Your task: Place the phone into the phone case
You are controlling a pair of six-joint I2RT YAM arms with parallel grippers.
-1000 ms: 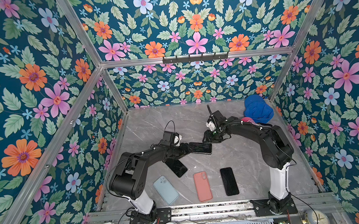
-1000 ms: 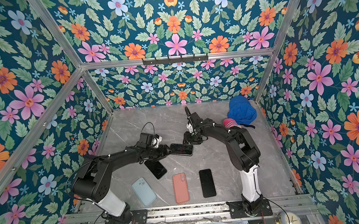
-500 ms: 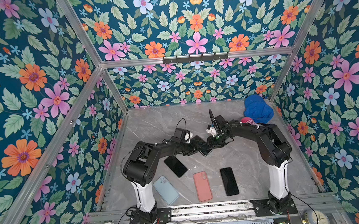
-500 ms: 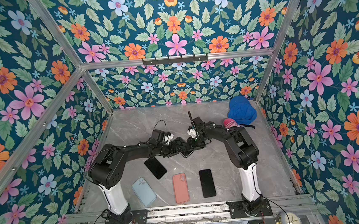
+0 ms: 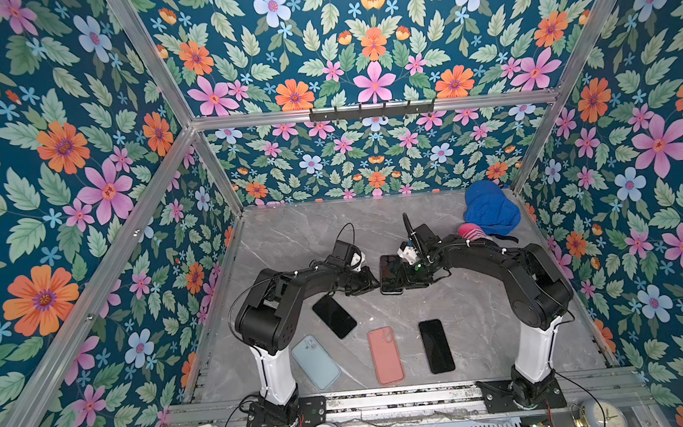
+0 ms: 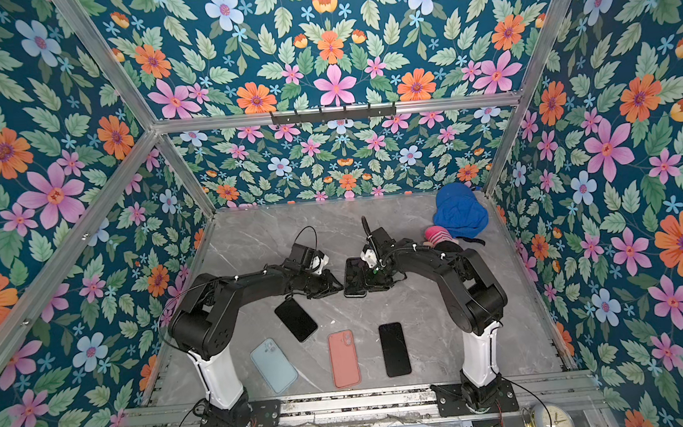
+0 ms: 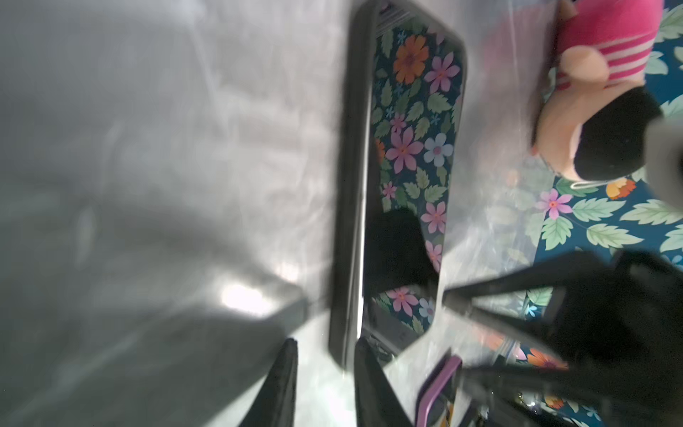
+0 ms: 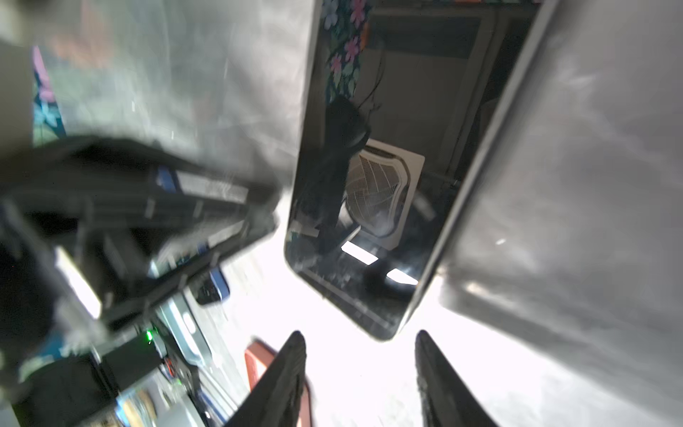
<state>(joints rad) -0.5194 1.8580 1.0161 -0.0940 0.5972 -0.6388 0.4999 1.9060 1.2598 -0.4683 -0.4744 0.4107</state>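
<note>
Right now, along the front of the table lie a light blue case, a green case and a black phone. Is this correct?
Not fully. The middle case is salmon pink, not green; both top views show it. The light blue case and the black phone lie there as you say.

Lab test cell, floral-papered aluminium frame [image 5: 241, 120]

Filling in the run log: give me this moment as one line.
phase: phone grasp | left gripper: astride phone end, grip unclear | right gripper: open, beside phone
</note>
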